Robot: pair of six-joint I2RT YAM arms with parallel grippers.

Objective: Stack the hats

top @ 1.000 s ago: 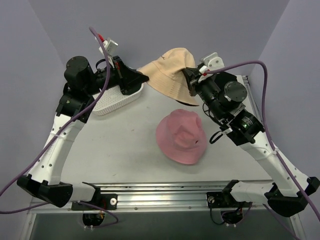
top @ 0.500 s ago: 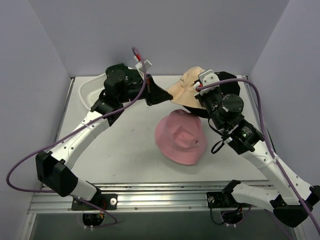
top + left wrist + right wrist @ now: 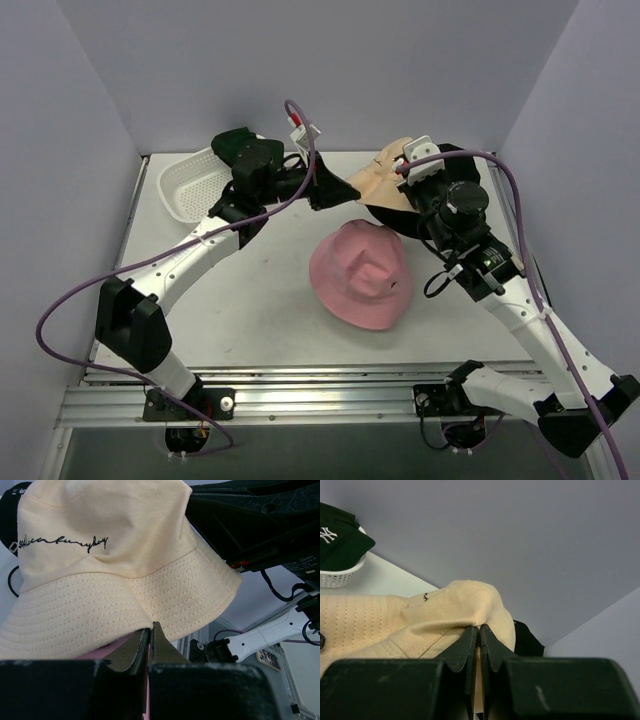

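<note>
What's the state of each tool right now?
Left tool: closed, pinching the brim of the tan bucket hat.
Right tool: closed, gripping the same hat's fabric.

A robotics lab test cell. A white table is boxed in by plain lavender walls at its far, left and right edges. A slotted aluminium rail runs along its near edge, where the left arm and right arm are mounted, white-and-black machines trailing purple cables. The goods are loose props: a pink bucket hat mid-table, a tan bucket hat near the far edge, and a white mesh basket in the far left corner.
</note>
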